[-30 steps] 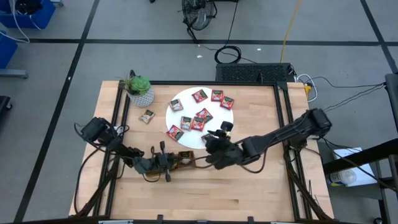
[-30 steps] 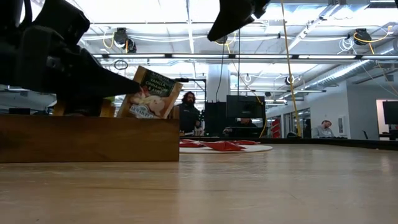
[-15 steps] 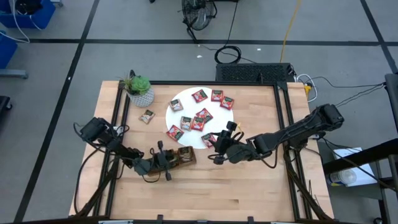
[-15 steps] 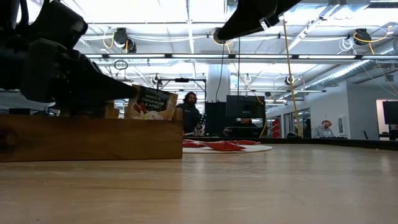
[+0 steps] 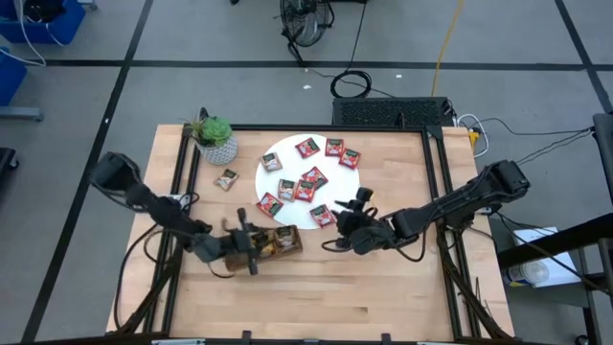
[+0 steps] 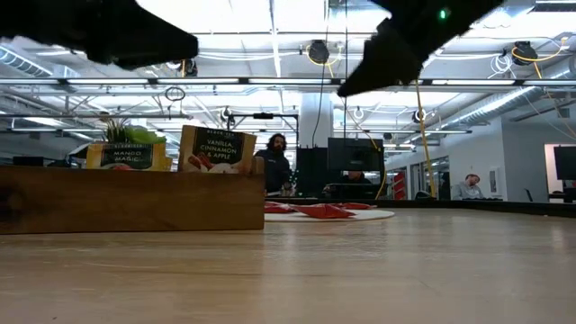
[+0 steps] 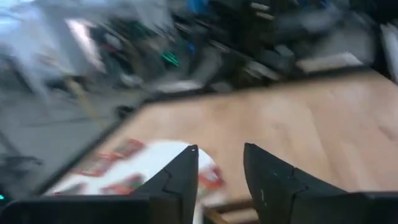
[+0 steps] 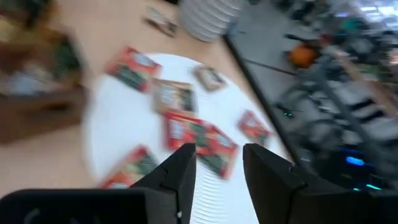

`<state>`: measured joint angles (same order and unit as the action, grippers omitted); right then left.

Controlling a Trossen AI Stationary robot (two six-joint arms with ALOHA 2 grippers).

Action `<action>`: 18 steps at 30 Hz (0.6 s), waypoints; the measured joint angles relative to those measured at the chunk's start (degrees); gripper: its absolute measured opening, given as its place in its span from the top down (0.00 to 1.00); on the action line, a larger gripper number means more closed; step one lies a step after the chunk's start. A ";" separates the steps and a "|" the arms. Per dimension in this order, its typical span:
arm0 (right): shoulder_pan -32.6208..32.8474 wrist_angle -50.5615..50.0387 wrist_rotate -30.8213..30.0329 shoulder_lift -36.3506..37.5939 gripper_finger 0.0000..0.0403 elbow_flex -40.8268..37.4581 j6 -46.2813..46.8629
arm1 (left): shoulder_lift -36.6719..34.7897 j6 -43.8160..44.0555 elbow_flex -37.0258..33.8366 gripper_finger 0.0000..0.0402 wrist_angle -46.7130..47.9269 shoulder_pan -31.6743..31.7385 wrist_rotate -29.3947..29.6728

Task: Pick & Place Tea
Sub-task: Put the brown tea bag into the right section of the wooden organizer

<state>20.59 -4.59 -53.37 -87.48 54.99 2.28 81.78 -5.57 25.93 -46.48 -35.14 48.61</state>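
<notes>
Several red tea sachets (image 5: 314, 177) lie flat on the white disc (image 5: 287, 151); one more sachet (image 5: 226, 178) lies on the table to its left. Two sachets stand upright in the wooden tray (image 6: 135, 200): a yellow one (image 6: 126, 156) and a brown one (image 6: 216, 148). My left gripper (image 5: 251, 251) is open and empty above the tray's left part (image 7: 221, 155). My right gripper (image 5: 351, 203) is open and empty at the disc's near right edge, looking over the sachets (image 8: 186, 134).
A small green potted plant (image 5: 215, 136) stands at the table's far left corner. Black rails run along the table's left and right sides (image 5: 442, 192). Bare wood lies along the near edge (image 5: 364, 297). People sit in the room behind (image 6: 274, 162).
My left gripper has let go of the brown sachet and risen above the tray. The sachet, tilted before, now stands upright in the tray beside the yellow one. My right gripper has moved a little toward the table's right side, along the disc's near edge.
</notes>
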 joint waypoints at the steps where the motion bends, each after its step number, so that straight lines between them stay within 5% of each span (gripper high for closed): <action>1: -0.16 0.04 -2.10 0.08 0.71 -0.51 -0.22 | -1.13 2.69 2.29 0.72 8.07 1.02 -3.93; 7: -1.78 0.20 -6.75 0.99 0.71 -2.15 0.64 | 1.12 14.02 20.84 0.97 46.71 5.86 -19.25; 11: -2.78 1.30 -6.68 0.98 0.71 -3.07 1.54 | 7.40 15.34 30.71 0.99 57.92 6.08 -26.71; 18: -2.72 10.30 -6.55 1.82 0.71 -6.00 -3.06 | 21.09 17.24 41.22 0.99 69.07 8.11 -29.90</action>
<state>17.87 5.70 -59.92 -85.66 48.99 -0.78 102.87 11.67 67.15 22.59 -27.03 18.71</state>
